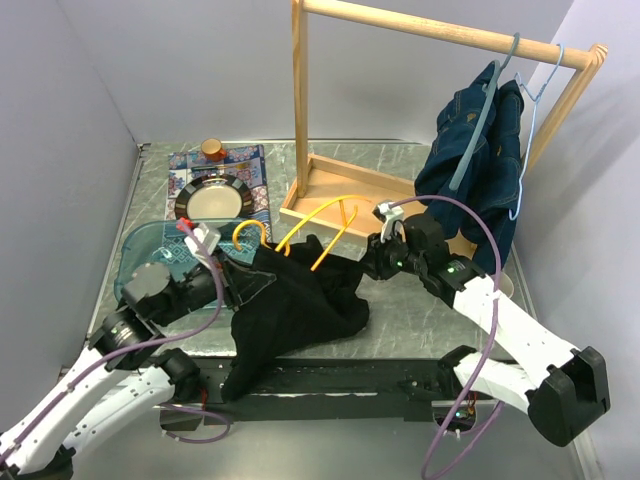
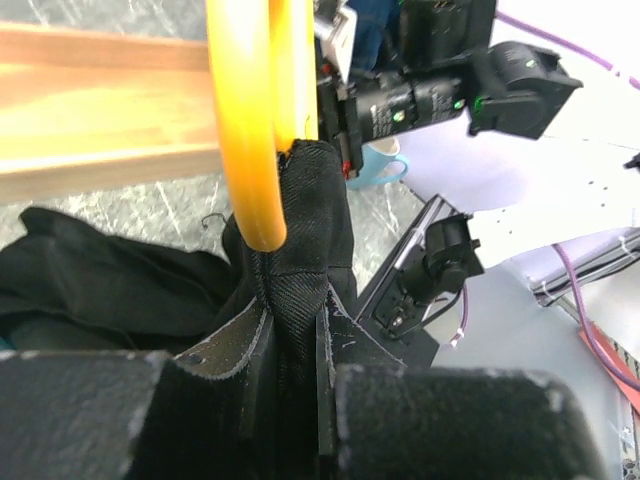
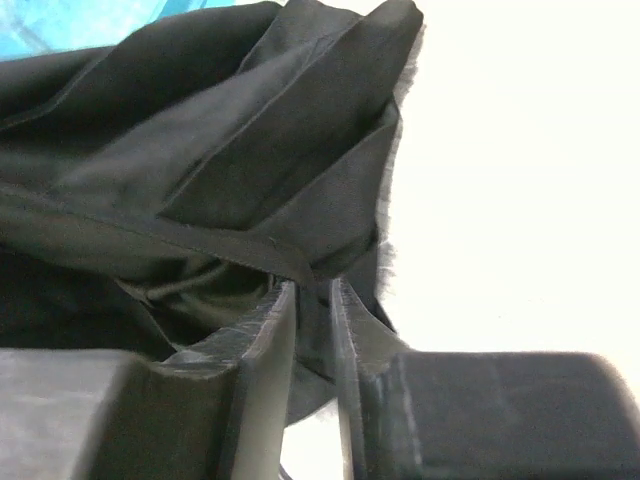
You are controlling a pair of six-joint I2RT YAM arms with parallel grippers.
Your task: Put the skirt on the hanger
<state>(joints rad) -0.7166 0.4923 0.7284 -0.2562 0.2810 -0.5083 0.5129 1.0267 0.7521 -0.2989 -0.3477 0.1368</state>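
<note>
The black skirt hangs bunched between my two grippers above the table's near edge. My left gripper is shut on its left part; the wrist view shows a thick fold of skirt pinched in the left gripper, right beside the yellow hanger. The hanger arcs out behind the skirt's top edge, and its lower part is hidden by the cloth. My right gripper is shut on the skirt's right edge, with a thin layer of skirt between the narrow jaws of the right gripper.
A wooden clothes rack stands at the back right, with a denim jacket on a blue hanger. A teal basin lies at the left. Behind it a plate and a small cup sit on a patterned mat.
</note>
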